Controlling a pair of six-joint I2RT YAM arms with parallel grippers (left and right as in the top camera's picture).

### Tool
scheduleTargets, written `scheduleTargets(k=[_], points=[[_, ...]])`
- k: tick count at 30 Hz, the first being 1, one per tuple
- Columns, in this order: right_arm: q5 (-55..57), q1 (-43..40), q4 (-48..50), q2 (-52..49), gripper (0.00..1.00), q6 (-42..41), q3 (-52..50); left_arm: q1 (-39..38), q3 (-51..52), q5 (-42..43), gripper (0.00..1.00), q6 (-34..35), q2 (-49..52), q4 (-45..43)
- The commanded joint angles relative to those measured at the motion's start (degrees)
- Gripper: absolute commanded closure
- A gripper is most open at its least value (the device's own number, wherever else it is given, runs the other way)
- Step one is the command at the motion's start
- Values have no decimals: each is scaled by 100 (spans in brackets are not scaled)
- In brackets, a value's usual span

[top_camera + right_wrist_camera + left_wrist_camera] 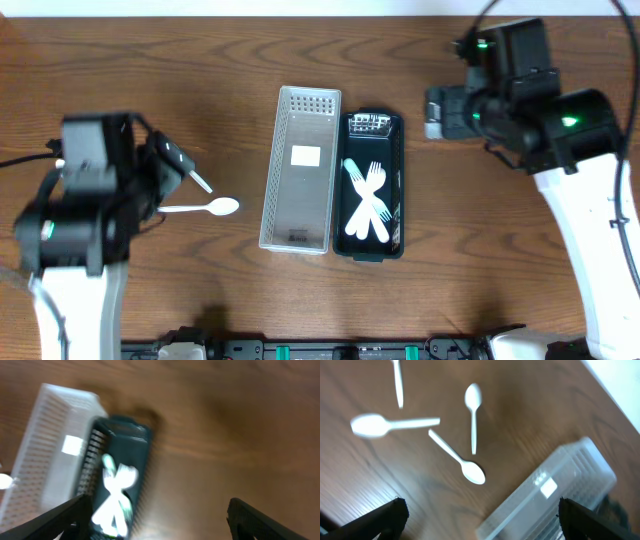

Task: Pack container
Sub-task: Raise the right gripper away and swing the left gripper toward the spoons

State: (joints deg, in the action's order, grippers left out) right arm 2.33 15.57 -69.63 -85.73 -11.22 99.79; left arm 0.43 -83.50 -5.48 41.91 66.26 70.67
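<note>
Even overhead light, soft shadows, both wrist views motion-blurred

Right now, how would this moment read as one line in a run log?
left pincer: open, near spoons | right pincer: open, empty | forks: in dark tray | pale basket: no cutlery inside

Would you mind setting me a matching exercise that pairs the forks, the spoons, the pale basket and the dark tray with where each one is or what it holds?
1 forks
2 spoons
3 pale basket
4 dark tray

A on the bare table, outside both containers
B alongside the basket, holding cutlery
C inside the dark tray
D holds no cutlery

Pairs: 1-C, 2-A, 3-D, 4-B
</note>
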Motion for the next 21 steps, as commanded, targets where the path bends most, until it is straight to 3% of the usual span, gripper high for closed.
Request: scheduleTargets(k=[1,6,13,21], points=[[17,-457,-389,-131,8,111,-20,52,186,-105,2,2695,627,24],[4,-973,-785,-164,7,273,-24,52,553,-98,2,3895,1349,-120],[-260,-1355,-802,-164,7,280,-24,55,1080,-76,2,3901,2092,-577],[-260,-1390,-822,-164,7,319,-24,367,2326,789,2,3790,2295,-1993]])
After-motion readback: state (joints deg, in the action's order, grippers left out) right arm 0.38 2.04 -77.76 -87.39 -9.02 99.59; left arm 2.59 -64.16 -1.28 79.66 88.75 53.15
